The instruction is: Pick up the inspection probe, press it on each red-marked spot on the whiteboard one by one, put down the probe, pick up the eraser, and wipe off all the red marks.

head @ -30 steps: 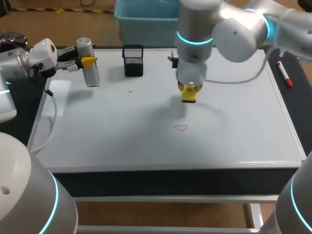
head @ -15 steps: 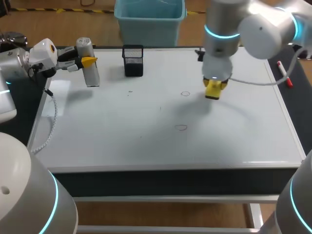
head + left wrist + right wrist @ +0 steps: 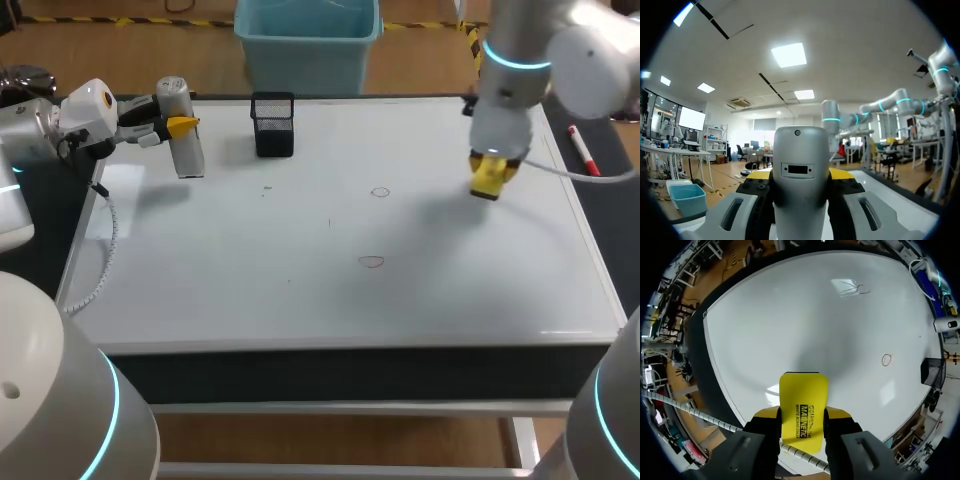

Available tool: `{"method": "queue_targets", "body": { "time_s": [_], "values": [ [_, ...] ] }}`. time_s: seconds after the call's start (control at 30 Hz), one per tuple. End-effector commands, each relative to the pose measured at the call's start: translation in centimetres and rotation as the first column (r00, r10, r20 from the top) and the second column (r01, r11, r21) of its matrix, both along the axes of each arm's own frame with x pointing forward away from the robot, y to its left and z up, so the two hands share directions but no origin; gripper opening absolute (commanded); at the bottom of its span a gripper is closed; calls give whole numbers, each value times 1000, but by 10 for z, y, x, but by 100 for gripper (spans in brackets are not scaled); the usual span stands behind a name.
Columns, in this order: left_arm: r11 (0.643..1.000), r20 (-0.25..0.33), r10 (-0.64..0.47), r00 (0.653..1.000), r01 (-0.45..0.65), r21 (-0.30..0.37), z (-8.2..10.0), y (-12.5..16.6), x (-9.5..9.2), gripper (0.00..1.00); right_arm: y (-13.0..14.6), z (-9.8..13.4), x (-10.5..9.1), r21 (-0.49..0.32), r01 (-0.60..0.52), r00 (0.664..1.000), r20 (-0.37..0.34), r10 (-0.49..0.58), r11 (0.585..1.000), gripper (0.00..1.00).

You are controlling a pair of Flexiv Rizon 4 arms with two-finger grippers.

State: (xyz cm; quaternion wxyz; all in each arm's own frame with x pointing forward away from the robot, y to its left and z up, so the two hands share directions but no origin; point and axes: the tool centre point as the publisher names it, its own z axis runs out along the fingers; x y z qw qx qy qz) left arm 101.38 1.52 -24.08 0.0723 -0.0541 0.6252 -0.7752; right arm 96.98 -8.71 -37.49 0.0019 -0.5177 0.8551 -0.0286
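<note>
Right jaws clamped on the one yellow eraser (image 3: 492, 178), over the right side of the whiteboard (image 3: 250, 280). Two marks to count: far red mark (image 3: 380, 192), near red mark (image 3: 372, 262), both left of the eraser. Left jaws grip the single probe (image 3: 185, 140) at the left rear corner, near one black mesh cup (image 3: 273, 125).
</note>
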Motion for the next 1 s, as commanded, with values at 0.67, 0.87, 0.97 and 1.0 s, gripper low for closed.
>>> {"method": "queue_targets", "body": {
  "time_s": [0.67,0.87,0.97,1.0],
  "values": [
    [1000,0,-3,1000,3,-2,0,0,1,0,-56,-10,4,55,93,996,-14,-92,994,0],
    [1000,0,-3,1000,3,-2,0,0,1,0,-56,-10,4,55,93,996,-14,-92,994,0],
    [1000,0,-3,1000,3,-2,0,0,1,0,-56,-10,4,55,93,996,-14,-92,994,0],
    [1000,0,-3,1000,3,-2,0,0,1,0,-56,-10,4,55,93,996,-14,-92,994,0]
  ]
}}
